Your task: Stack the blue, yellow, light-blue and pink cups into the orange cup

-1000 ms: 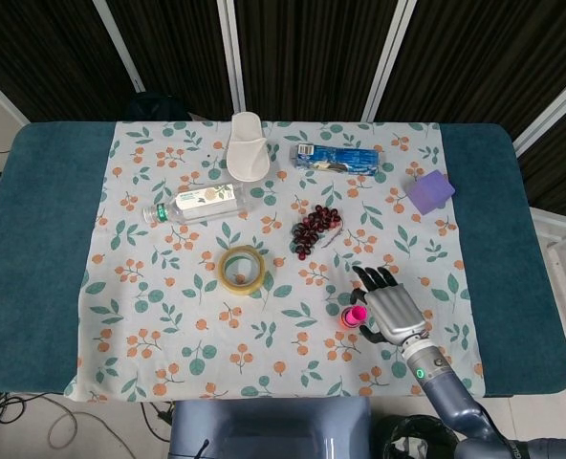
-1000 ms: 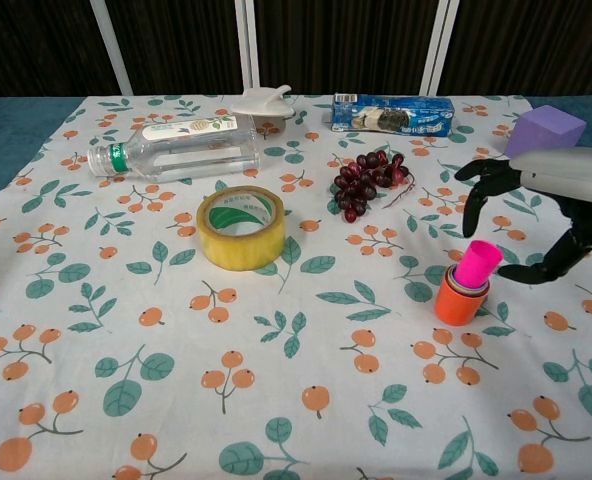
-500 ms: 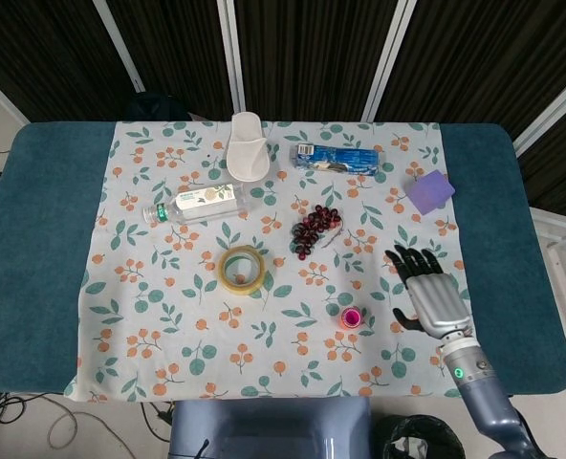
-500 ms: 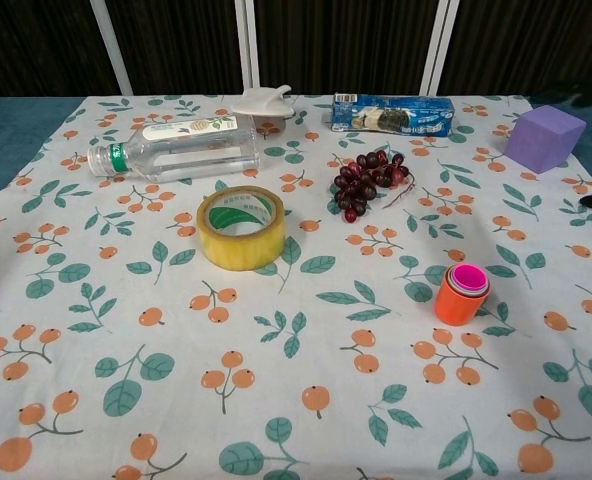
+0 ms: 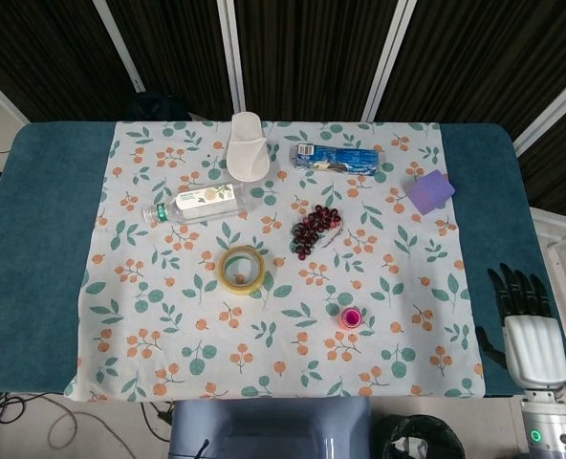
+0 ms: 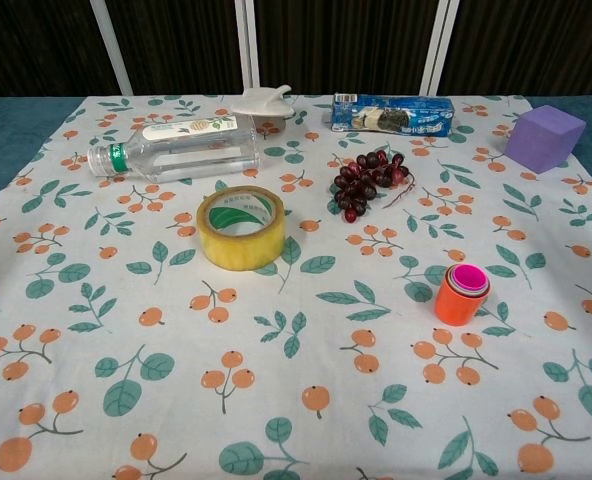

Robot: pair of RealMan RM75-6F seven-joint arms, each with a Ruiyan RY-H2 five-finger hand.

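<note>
The orange cup (image 6: 458, 302) stands upright on the flowered cloth at the right of centre, with the pink cup (image 6: 469, 279) nested in its mouth and thin rims of other colours showing between them. From above the stack is a small pink and orange circle, the orange cup (image 5: 351, 318). My right hand (image 5: 525, 330) hovers over the table's right end, well to the right of the cups, fingers spread and holding nothing. It does not show in the chest view. My left hand is in neither view.
A yellow tape roll (image 6: 241, 227) lies left of the cups, and a bunch of dark grapes (image 6: 364, 182) behind them. Further back are a lying plastic bottle (image 6: 174, 147), a white slipper (image 5: 249, 145), a blue snack pack (image 6: 392, 113) and a purple block (image 6: 544, 138).
My right hand let go of the pink cup, which settled down into the stack, and then drew away to the right, past the cloth's edge.
</note>
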